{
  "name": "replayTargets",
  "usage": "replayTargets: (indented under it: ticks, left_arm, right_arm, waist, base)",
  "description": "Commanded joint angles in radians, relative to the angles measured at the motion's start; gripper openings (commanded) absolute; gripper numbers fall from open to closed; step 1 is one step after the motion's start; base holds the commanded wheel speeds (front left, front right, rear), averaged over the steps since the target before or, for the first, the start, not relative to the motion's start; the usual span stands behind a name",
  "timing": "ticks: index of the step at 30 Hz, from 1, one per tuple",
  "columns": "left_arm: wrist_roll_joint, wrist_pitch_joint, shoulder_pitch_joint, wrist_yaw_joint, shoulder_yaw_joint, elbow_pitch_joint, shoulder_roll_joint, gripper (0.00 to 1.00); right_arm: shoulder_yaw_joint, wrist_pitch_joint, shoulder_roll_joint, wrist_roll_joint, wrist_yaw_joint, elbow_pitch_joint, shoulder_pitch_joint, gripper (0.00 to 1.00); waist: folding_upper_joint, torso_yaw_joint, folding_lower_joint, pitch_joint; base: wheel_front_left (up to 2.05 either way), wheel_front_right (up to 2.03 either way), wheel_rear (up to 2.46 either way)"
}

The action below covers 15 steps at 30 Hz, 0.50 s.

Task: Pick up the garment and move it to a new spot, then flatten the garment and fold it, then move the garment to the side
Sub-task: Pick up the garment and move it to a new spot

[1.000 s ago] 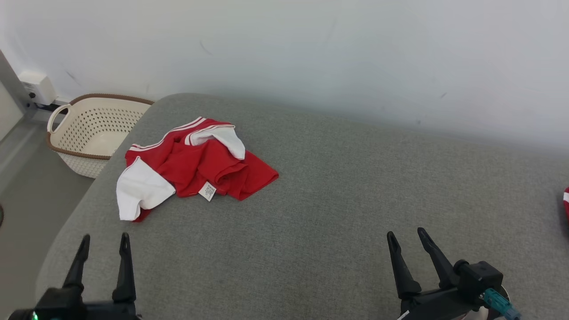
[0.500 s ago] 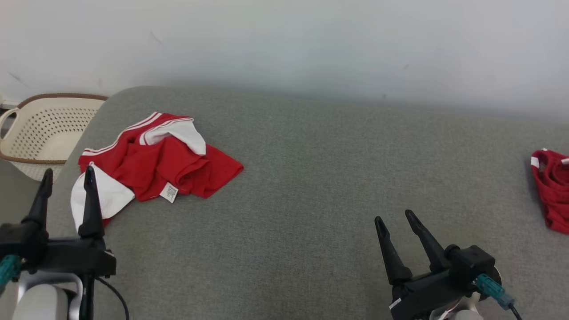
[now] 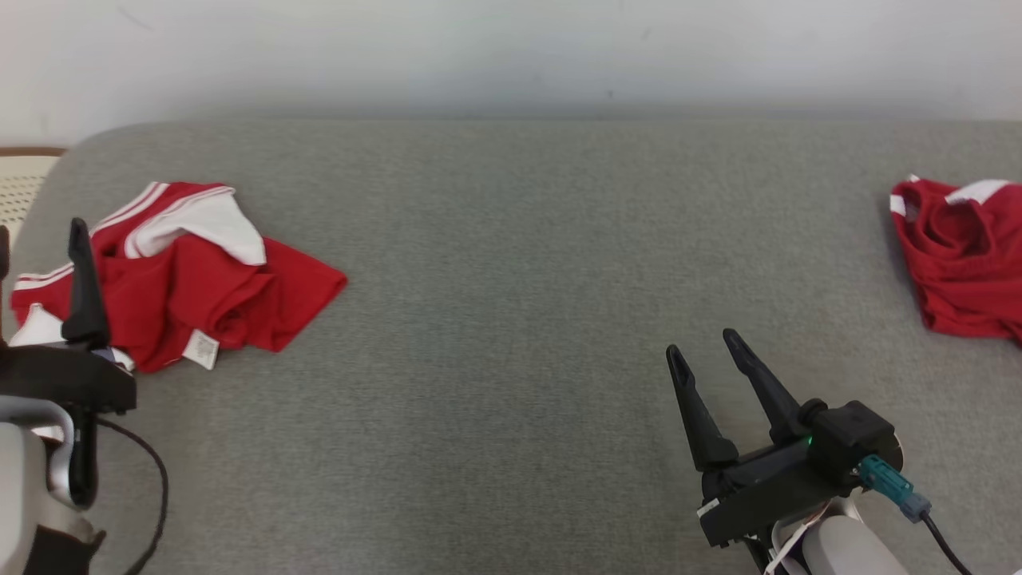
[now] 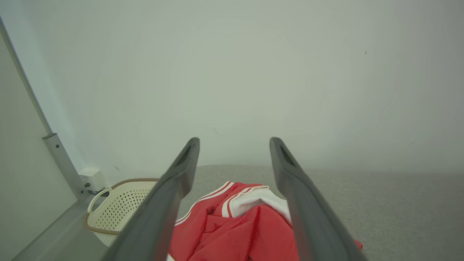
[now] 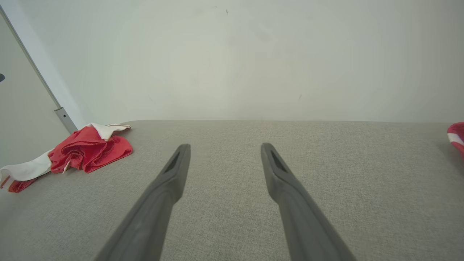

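Lying crumpled at the left end of the grey desk point(image 3: 511, 239), the red-and-white garment point(image 3: 200, 287) sits just ahead of the left tool point(image 4: 234, 139), which stands spread open and empty, while the right tool point(image 3: 702, 341) hovers equally wide open over the desk, well apart.

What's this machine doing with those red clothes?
A two-armed robot faces a grey table top. Its left fingers are open and reaching toward a crumpled red-and-white garment at the left end, with nothing gripped yet. Its right fingers, also open, hover over bare fabric. A second red garment lies far right.
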Motion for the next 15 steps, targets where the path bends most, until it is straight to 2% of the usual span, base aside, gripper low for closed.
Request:
replayTargets:
  ticks: [1, 15]
  left_arm:
    - [-0.002, -0.004, -0.027, -0.005, 0.001, 0.031, 0.014, 1.00]
    - [-0.020, 0.015, -0.186, -0.035, -0.009, 0.333, 0.072, 1.00]
  right_arm:
    - [0.002, -0.002, -0.007, 0.006, 0.000, -0.004, -0.015, 1.00]
    - [0.005, -0.002, -0.002, 0.005, 0.000, -0.014, -0.056, 1.00]
  waist:
    - [-0.0001, -0.056, -0.0002, 0.053]
    - [-0.0001, -0.138, -0.0002, 0.136]
  base:
    - [0.00, 0.00, 0.00]
    - [0.00, 0.00, 0.00]
